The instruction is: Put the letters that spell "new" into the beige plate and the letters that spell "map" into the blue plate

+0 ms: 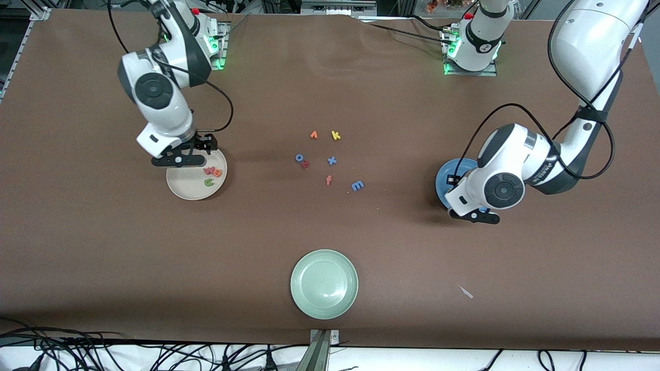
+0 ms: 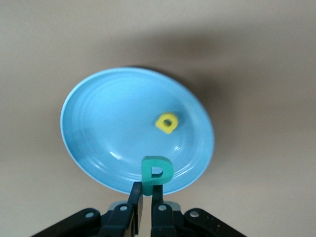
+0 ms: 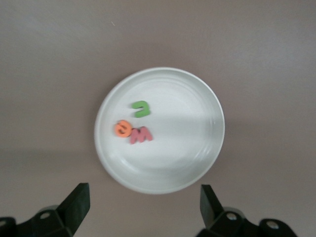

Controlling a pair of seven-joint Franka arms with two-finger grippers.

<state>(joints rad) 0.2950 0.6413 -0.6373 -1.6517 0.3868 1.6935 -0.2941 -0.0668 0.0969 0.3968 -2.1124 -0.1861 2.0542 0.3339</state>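
The olive-green foam n (image 3: pixel 141 108), the orange foam e (image 3: pixel 122 129) and the pinkish-red foam w (image 3: pixel 141 134) lie together in the round cream-beige plate (image 3: pixel 197 148), directly below the right tool (image 3: pixel 143 205), whose fingers (image 3: pixel 79 202) stand wide apart with nothing between them. The e and the w touch; the n lies just beside them.

The teal foam p (image 2: pixel 157 173) is pinched upright in the closed left tool (image 2: pixel 146 197), which hangs over the rim of the round medium-blue plate (image 2: pixel 98 123). The yellow foam a (image 2: pixel 167 123) lies in that plate under the tool.

The blue foam m (image 1: pixel 357 185) lies on the brown worktop (image 1: pixel 103 268), between the two tools and well apart from both. Near it sit the salmon foam f (image 1: pixel 329 180), blue x (image 1: pixel 332 161), blue o (image 1: pixel 299 157), yellow y (image 1: pixel 335 135) and orange v (image 1: pixel 313 135). A round pale green plate (image 1: pixel 324 284) sits nearer the front camera than these letters.
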